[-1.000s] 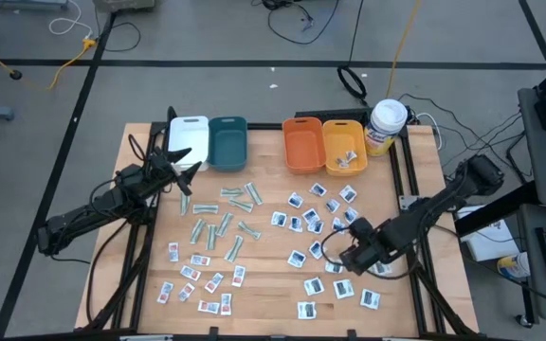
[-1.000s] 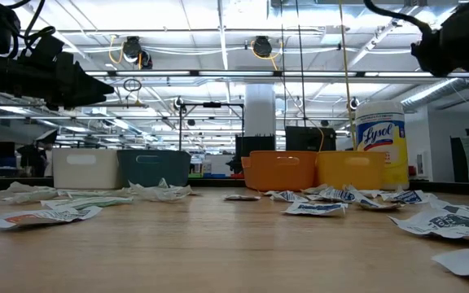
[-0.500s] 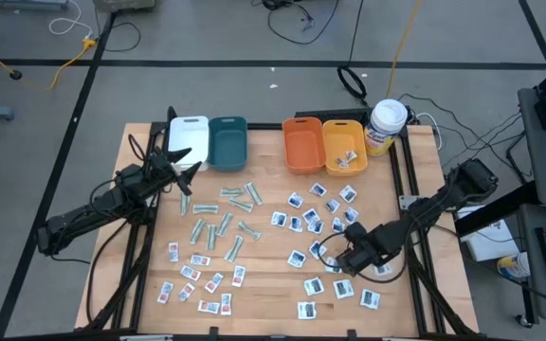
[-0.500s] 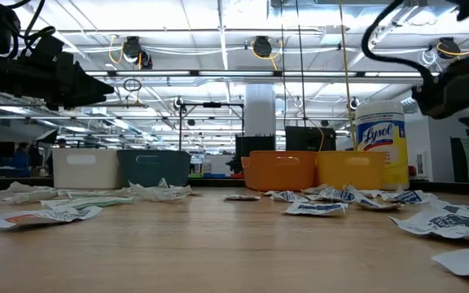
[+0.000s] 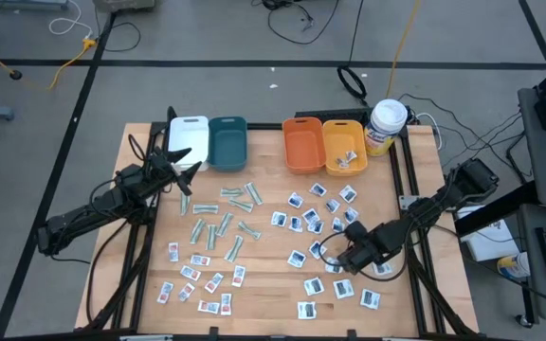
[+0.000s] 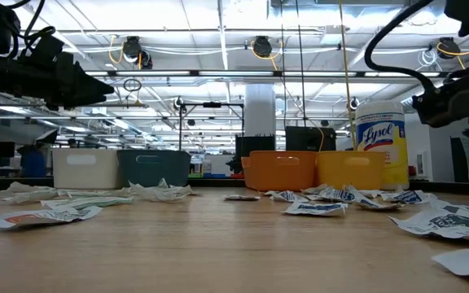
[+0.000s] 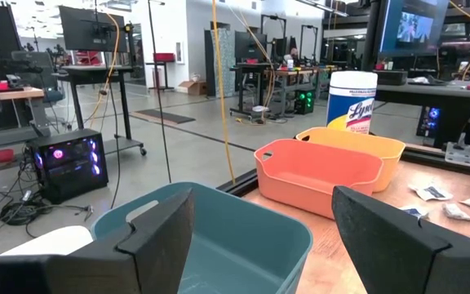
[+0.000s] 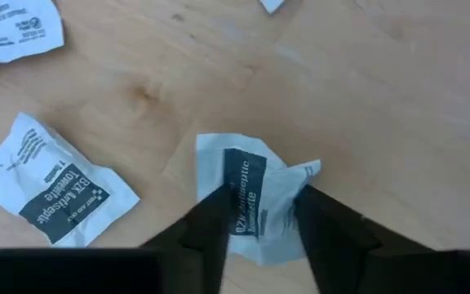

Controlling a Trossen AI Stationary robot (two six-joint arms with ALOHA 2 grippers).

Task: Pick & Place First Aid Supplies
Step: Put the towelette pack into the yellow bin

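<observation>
Flat packets lie scattered on the wooden table: white ones with dark-blue print (image 5: 320, 213), small ones with red print (image 5: 197, 279), and pale-green strips (image 5: 221, 223). My right gripper (image 5: 334, 258) is low over the right-hand cluster, closing on one white packet with dark print (image 8: 255, 204). My left gripper (image 5: 186, 172) hovers open by the teal bin (image 7: 219, 245), its fingers wide apart (image 7: 263, 245), touching nothing. My right gripper does not yet pinch the white dark-printed packet between its two fingers (image 8: 210, 216), which come from above pointing down. They stand apart over the packet, the left one at the dark band (image 8: 247, 192). The packet is crumpled between them, one corner (image 8: 310, 170) raised, and it still lies on the table.
Along the far edge stand a white bin (image 5: 188, 137), the teal bin (image 5: 227, 142), an orange bin (image 5: 301, 144), a yellow-orange bin (image 5: 344, 144) holding a few packets, and a white canister (image 5: 385, 126). Another printed packet (image 8: 55, 192) lies close beside the right fingers.
My right gripper has come down toward the table and shifted a little toward the table's left edge, onto the packet cluster. My left arm has kept still.
</observation>
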